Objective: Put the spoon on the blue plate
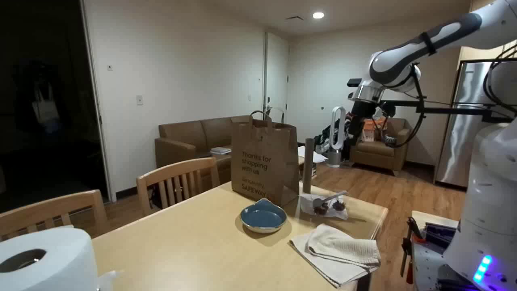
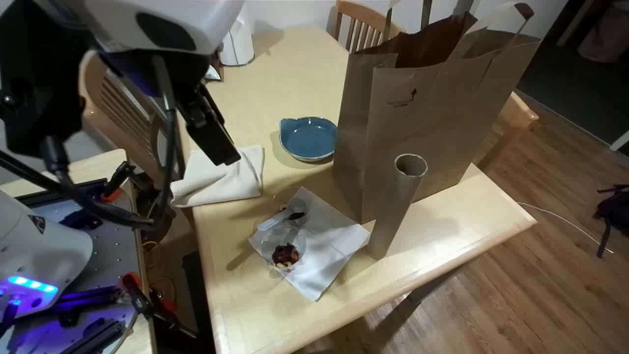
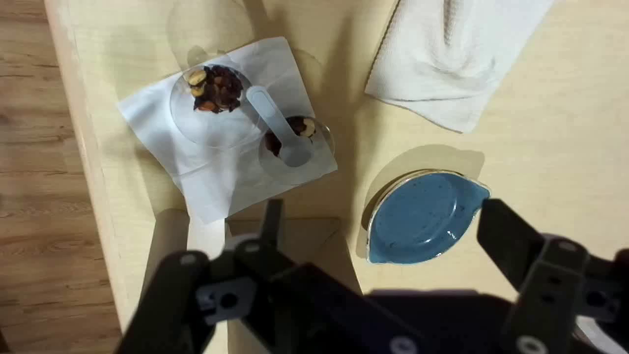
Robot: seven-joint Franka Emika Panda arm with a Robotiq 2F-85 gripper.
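Two clear cups [image 3: 196, 125] stand together on the table [image 3: 550, 157], and the pale spoon [image 3: 272, 118] lies with its bowl over one of them; the blue plate [image 3: 422, 216] sits just beside the brown paper bag [image 1: 262, 161]. Higher up I see the gripper [image 3: 383, 214], its fingers [image 3: 506, 241] spread wide.
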